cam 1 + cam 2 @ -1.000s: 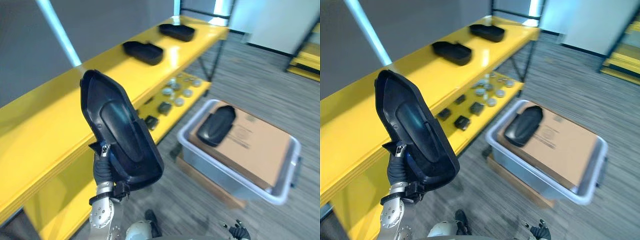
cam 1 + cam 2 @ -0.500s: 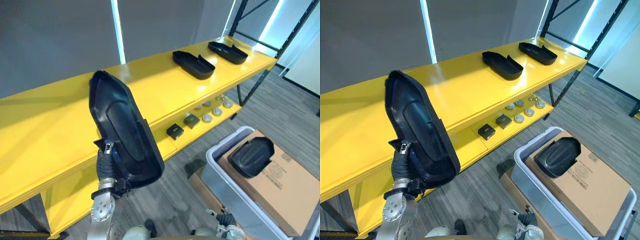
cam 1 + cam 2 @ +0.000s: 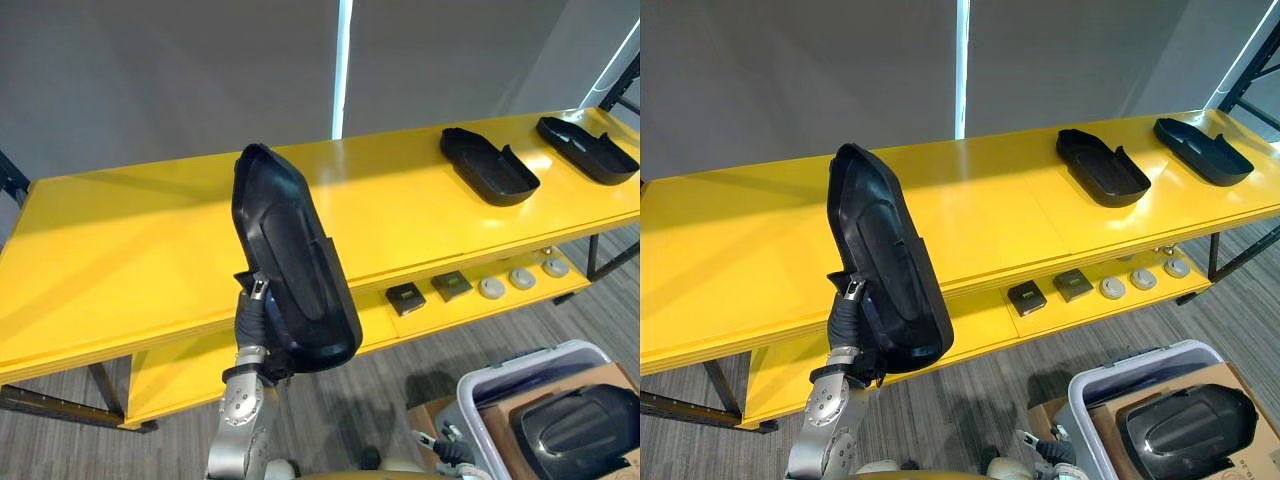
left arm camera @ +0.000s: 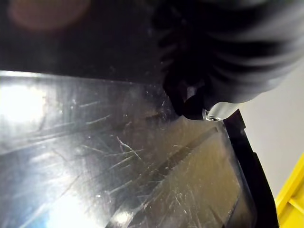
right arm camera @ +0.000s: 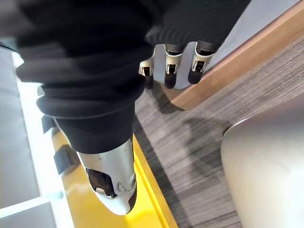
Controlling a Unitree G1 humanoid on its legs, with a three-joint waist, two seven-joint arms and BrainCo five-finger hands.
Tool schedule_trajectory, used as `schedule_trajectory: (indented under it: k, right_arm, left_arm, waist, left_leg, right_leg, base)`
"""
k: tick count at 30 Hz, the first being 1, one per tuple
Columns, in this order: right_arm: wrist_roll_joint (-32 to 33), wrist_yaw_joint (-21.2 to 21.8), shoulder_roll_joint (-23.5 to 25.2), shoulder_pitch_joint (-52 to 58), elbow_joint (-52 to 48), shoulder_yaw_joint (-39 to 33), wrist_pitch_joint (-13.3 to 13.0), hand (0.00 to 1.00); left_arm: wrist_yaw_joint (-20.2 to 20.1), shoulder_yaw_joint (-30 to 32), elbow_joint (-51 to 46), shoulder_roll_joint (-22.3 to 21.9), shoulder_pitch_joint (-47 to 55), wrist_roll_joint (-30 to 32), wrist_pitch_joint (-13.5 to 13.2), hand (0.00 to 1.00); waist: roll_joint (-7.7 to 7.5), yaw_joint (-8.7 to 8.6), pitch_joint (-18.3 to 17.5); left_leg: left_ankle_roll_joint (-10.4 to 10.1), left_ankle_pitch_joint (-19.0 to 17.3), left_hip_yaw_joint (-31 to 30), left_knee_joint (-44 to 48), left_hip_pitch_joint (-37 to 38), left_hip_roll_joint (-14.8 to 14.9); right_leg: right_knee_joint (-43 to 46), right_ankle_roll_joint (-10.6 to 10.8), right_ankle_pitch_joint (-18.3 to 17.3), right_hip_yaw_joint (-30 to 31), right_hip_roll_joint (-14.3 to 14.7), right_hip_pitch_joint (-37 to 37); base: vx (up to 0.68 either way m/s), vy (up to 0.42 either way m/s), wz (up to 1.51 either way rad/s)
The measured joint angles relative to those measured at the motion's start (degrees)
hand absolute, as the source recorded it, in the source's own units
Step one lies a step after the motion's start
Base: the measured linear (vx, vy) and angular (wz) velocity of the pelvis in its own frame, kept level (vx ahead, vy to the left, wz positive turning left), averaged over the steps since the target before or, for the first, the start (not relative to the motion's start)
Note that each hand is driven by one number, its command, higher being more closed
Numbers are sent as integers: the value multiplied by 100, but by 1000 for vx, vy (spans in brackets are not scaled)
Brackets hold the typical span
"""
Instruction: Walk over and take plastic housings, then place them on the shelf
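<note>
As was seen from the head, the scene was spanned by a grey wall [image 3: 150,80], and a long yellow shelf [image 3: 120,250] was set before it. A grey bin [image 3: 470,385] was placed on the floor [image 3: 970,400] near the shelf's right end, with a cardboard box [image 3: 497,420] laid inside it.

One black housing [image 3: 295,270] was held upright in the air in front of the shelf's middle, apart from the top board, with its hollow side turned to the camera. It was gripped at its lower left edge by the left robot hand [image 3: 252,318]. A silver finger was seen against the rim, and the rest of the fingers were hidden behind the shell.

A second housing [image 3: 1185,430] was laid on the box in the bin. Two more were laid hollow side up on the top board towards the right, one [image 3: 490,165] nearer the middle and one [image 3: 588,150] at the far right, close beside each other.

The right robot hand [image 5: 171,66] was hung low beside the bin. Its fingers were loosely relaxed and nothing was held in them.

On the lower board, two dark square parts [image 3: 406,297] and three pale round parts [image 3: 521,277] were laid in a row.
</note>
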Motion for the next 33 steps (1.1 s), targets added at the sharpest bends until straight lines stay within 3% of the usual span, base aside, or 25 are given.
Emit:
schedule_trajectory:
  k: [6,8,10,13,20,25,29,30,33]
  right_arm:
    - [-10,9,-19,60,47,-12,-8,0]
    - [-16,8,-18,62,100,-14,-29,0]
    - [-37,5,-53,64,116,-13,-42,0]
    - [-146,-2,-130,126,187,-12,-23,0]
    - [-236,-7,-236,242,270,33,4,0]
    - [-277,-5,-333,156,274,175,-16,0]
    - [-275,-8,-344,109,268,266,-25,0]
    - [-275,-11,-347,104,264,267,-30,0]
    - [-272,-19,-346,91,245,271,-33,0]
  left_arm:
    - [150,-10,499,44,-549,295,107,100]
    - [290,4,801,67,-928,404,168,100]
    - [472,146,1226,92,-1433,514,256,100]
    - [647,186,1657,218,-1944,559,369,100]
    - [1085,471,3352,708,-3368,719,634,100]
    - [1260,786,3992,757,-3814,735,771,100]
    - [1308,880,4410,895,-4103,736,874,100]
    - [1367,886,4426,901,-4177,737,874,0]
    - [1461,1113,4431,896,-4291,738,873,0]
  waist:
    - [-109,-12,-74]
    - [-156,-45,-106]
    - [-156,-172,-111]
    - [-148,-279,-172]
    - [-6,-634,-242]
    - [75,-774,-210]
    - [114,-786,-138]
    - [118,-784,-95]
    - [125,-786,-70]
  left_leg:
    - [-54,221,31,-398,189,-89]
    - [-20,139,269,-540,207,-25]
    - [-61,231,618,-668,291,48]
    - [-61,387,629,-875,348,22]
    - [-88,1038,657,-1669,556,-12]
    - [-140,1100,655,-1708,408,30]
    - [-159,1129,667,-1709,330,57]
    - [-169,1136,676,-1710,319,67]
    - [-167,1176,676,-1719,222,94]
  right_leg:
    - [-93,-49,48,-7,-33,82]
    - [-185,-83,74,18,-30,80]
    - [-233,-99,146,80,-15,78]
    - [-316,-94,200,116,12,71]
    - [-525,-174,328,79,146,-33]
    - [-572,-237,378,101,210,-191]
    - [-572,-256,404,119,242,-283]
    - [-571,-267,412,128,253,-300]
    - [-572,-307,442,126,282,-402]
  base:
    - [-43,-1,2]
    - [-109,-26,-1]
    - [-82,-40,-11]
    - [-66,-21,-7]
    - [3,-30,-1]
    - [-2,-17,-2]
    - [-15,-16,-3]
    - [0,0,0]
    - [-9,-9,-1]
